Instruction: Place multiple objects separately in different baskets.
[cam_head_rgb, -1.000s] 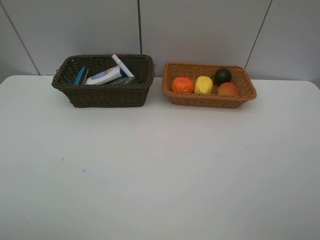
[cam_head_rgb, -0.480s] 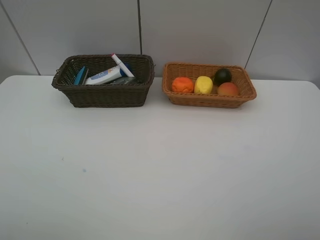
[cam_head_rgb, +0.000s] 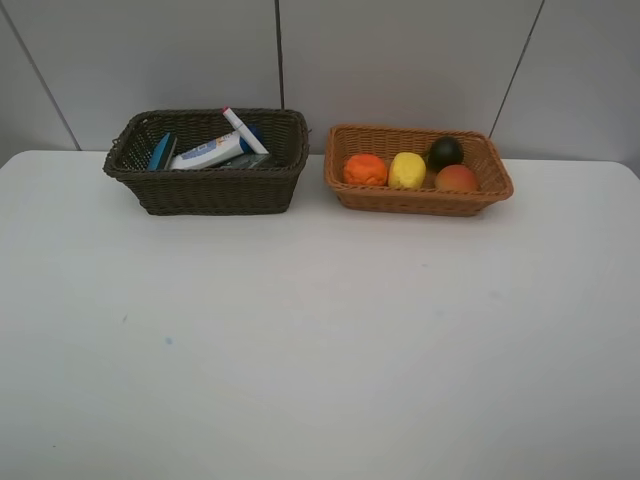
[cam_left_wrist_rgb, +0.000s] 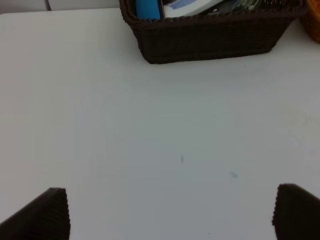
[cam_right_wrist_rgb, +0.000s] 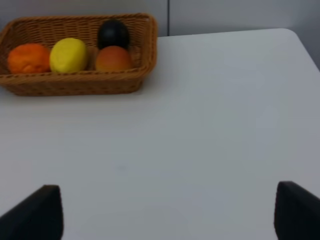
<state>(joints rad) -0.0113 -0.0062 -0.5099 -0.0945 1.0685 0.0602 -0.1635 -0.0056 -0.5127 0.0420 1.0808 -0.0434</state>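
Round smooth fruits fill the shallow woven tan basket (cam_head_rgb: 494, 186).

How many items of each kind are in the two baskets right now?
Fruit, in the light orange-tan basket: 4 (orange, lemon, mangosteen, peach)
Non-fruit items seen clearly, in the dark brown basket: 3 (tube, marker, eraser block)
Total: 7, with something dark half hidden beneath the tube.

We see a bare test setup, likely a lab. A plain white table (cam_head_rgb: 320, 340) stands against grey panelled walls (cam_head_rgb: 400, 60). Nothing homely surrounds it.
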